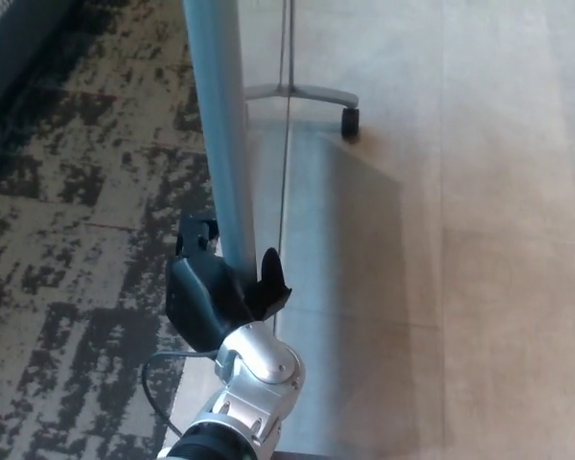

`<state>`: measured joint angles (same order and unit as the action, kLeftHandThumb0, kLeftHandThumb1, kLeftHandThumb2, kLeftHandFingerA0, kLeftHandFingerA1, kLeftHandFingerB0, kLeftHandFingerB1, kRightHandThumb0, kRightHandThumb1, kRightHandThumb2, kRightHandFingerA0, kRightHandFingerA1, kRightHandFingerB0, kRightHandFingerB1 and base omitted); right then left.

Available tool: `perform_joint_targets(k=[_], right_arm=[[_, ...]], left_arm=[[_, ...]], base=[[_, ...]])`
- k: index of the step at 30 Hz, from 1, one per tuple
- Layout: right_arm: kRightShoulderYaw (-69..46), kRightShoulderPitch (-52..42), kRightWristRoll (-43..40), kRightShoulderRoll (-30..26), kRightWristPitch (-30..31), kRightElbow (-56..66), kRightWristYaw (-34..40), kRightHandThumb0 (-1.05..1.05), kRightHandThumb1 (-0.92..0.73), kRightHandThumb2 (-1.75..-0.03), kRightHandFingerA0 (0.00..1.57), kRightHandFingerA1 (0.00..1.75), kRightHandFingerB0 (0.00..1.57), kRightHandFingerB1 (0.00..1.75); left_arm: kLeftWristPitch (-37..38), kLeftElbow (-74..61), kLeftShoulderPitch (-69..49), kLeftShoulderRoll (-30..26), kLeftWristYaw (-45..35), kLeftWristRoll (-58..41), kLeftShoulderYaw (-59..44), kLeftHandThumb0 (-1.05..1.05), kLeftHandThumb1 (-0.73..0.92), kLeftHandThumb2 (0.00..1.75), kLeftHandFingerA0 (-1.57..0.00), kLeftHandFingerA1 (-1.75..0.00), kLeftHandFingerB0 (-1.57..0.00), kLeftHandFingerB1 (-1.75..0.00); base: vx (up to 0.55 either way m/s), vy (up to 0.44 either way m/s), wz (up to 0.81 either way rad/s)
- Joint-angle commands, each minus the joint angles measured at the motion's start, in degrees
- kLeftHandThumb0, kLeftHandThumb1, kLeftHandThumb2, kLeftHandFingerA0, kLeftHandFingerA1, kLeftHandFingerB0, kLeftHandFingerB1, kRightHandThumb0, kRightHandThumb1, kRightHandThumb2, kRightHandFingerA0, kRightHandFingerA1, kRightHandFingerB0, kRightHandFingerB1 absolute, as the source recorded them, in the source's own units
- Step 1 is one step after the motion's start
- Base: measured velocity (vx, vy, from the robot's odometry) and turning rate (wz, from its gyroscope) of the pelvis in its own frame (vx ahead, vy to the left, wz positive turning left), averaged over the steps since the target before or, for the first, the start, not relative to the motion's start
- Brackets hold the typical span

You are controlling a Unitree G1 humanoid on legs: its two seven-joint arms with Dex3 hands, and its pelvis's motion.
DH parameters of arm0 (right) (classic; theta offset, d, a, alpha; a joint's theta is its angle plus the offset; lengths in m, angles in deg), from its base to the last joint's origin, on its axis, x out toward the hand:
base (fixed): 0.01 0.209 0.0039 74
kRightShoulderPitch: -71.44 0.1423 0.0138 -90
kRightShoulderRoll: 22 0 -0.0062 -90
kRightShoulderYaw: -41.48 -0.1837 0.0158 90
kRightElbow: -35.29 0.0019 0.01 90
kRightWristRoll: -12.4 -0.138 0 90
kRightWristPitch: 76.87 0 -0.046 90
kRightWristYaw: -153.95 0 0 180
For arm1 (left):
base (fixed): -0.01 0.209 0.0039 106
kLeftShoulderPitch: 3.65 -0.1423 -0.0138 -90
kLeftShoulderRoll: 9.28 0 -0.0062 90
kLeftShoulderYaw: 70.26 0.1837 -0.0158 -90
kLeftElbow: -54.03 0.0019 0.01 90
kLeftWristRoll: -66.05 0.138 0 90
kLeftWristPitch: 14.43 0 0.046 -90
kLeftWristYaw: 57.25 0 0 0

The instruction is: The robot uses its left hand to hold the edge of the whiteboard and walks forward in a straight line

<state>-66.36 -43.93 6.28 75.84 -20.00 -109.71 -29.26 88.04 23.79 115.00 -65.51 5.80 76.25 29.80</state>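
Observation:
The whiteboard's grey upright edge post (pixel 220 134) runs from the top of the head view down to the middle. My left hand (pixel 218 292) is shut on this edge, black fingers on both sides of the post, with its silver wrist below at the bottom of the picture. The board's thin lower rail (pixel 286 125) runs beside the post, and its grey foot with a black caster (pixel 350 121) stands on the floor further ahead. My right hand does not show.
Dark speckled carpet (pixel 67 259) lies to the left. Pale smooth floor (pixel 498 240) spreads to the right, with the board's shadow across its middle. A dark wall or panel edge (pixel 0 38) shows at the top left.

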Motion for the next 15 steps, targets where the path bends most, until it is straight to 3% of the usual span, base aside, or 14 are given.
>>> perform_joint_targets(k=[1,2,15], right_arm=[[0.0,0.5,0.7,-1.5,-2.0,-1.6,0.8,-0.48,-0.42,-0.78,0.33,0.61,0.32,0.48],[-0.1,0.6,0.5,-1.4,-1.9,-1.6,0.9,-0.45,-0.55,-0.57,0.37,0.59,0.39,0.35],[-0.4,0.9,0.2,-1.3,-1.0,-1.1,0.9,-0.44,-0.55,-0.57,0.39,0.57,0.41,0.35]], left_arm=[[-1.0,0.5,7.2,4.5,-0.6,1.6,-0.1,-0.13,0.48,1.09,-0.96,-1.72,-0.87,-1.64],[-1.0,0.4,7.1,4.4,-1.1,1.5,-0.1,-0.13,0.50,1.11,-1.03,-1.70,-0.85,-1.57],[-0.3,0.2,6.9,3.9,-1.7,1.7,0.2,-0.14,0.52,1.07,-1.01,-1.59,-0.92,-1.50]], base=[[0.03,-0.024,0.17],[0.00,0.000,0.00],[0.00,-0.019,0.05]])
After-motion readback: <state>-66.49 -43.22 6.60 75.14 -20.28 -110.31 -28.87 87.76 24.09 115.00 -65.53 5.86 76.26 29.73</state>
